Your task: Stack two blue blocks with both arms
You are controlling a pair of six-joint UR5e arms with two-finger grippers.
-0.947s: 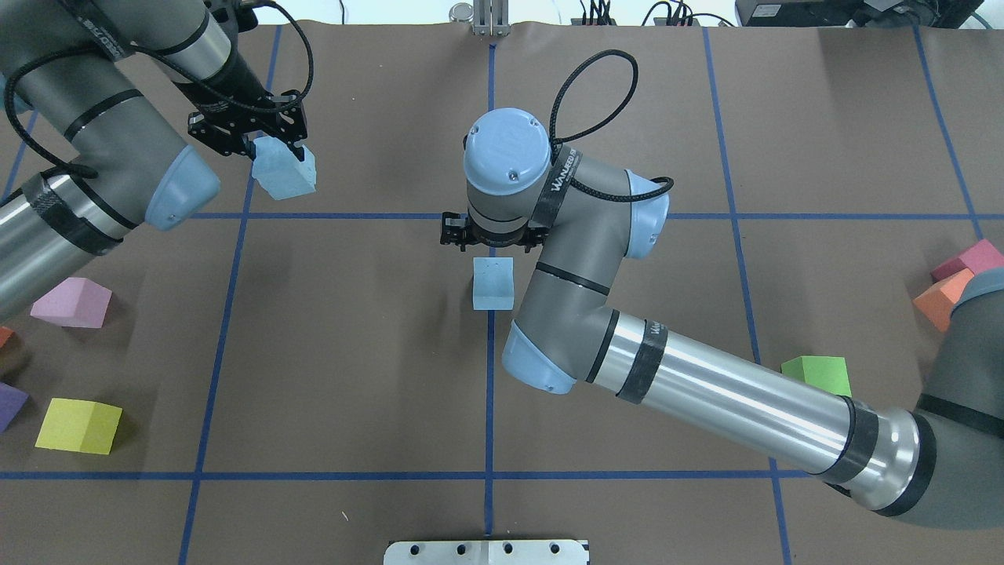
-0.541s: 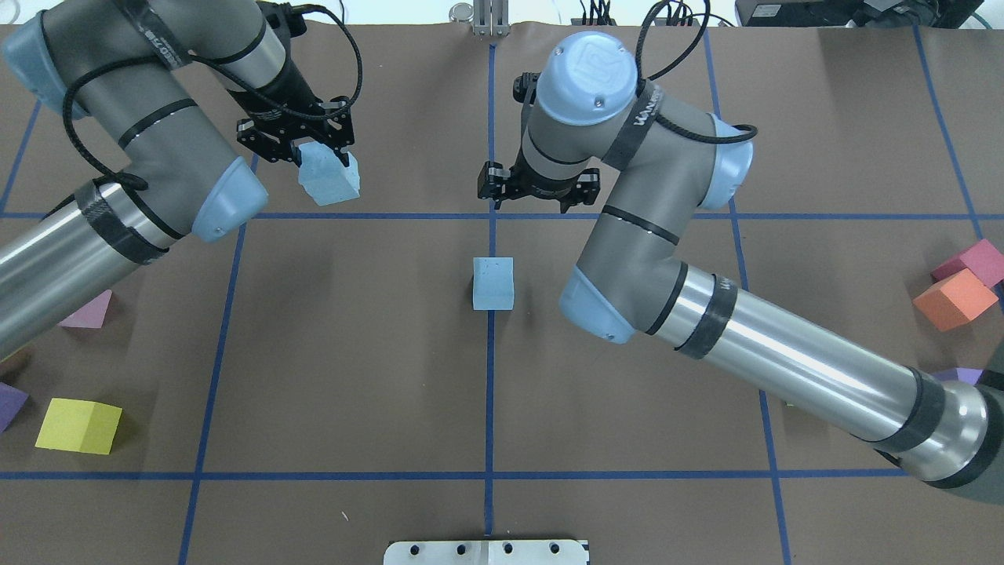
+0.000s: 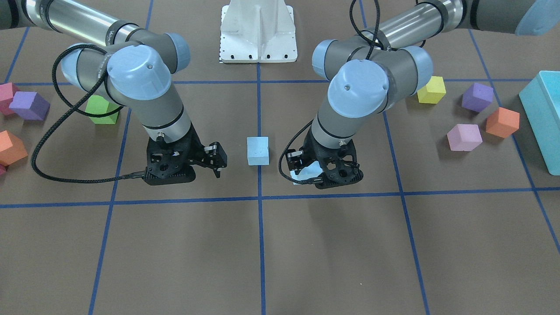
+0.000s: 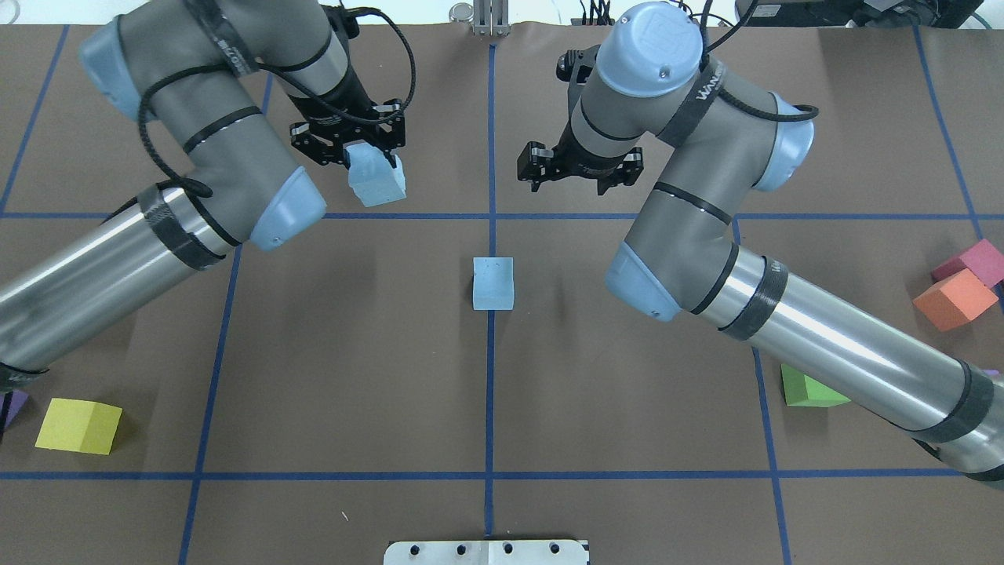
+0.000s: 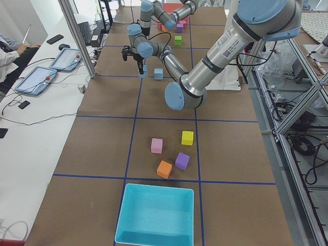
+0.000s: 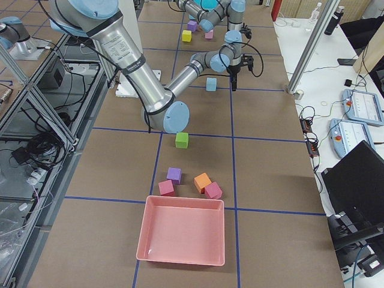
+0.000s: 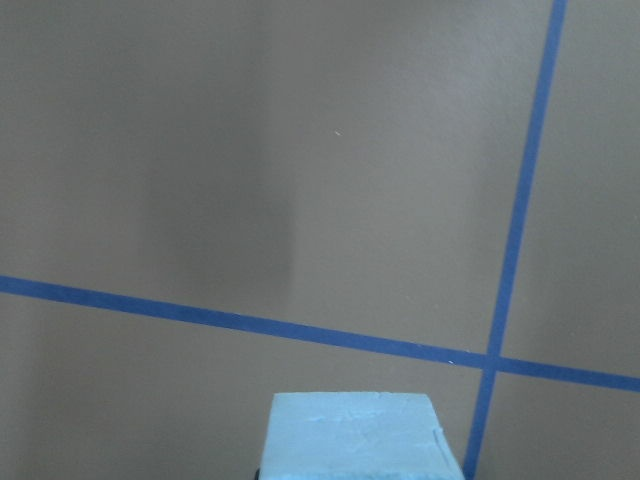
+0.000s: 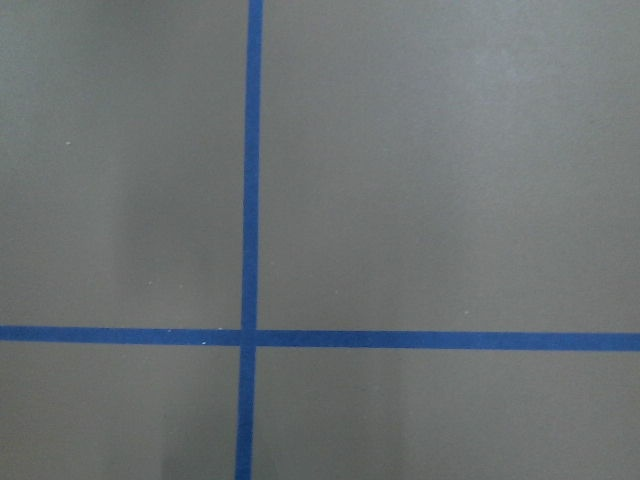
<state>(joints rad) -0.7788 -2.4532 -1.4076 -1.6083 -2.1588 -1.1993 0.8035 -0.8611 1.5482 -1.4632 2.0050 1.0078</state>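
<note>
One pale blue block [image 4: 493,283] rests on the table's centre line, also in the front view [image 3: 257,150]. My left gripper [image 4: 370,162] is shut on the second blue block [image 4: 377,184] and holds it above the table, left of and beyond the resting one. In the front view the left gripper [image 3: 306,173] hides most of this block [image 3: 301,176]. The left wrist view shows the held block's face [image 7: 355,435] at the bottom edge. My right gripper [image 4: 578,182] is open and empty, right of and beyond the resting block.
A yellow cube [image 4: 78,425] lies front left, a green cube [image 4: 808,390] under my right arm, and orange [image 4: 953,299] and magenta [image 4: 980,261] cubes far right. A turquoise bin [image 3: 542,113] stands at my left end, a pink bin [image 6: 183,237] at my right end.
My left gripper has carried its blue block rightward toward the centre line. My right gripper has pulled away from the resting block, forward and to the right. The resting block has not moved.
</note>
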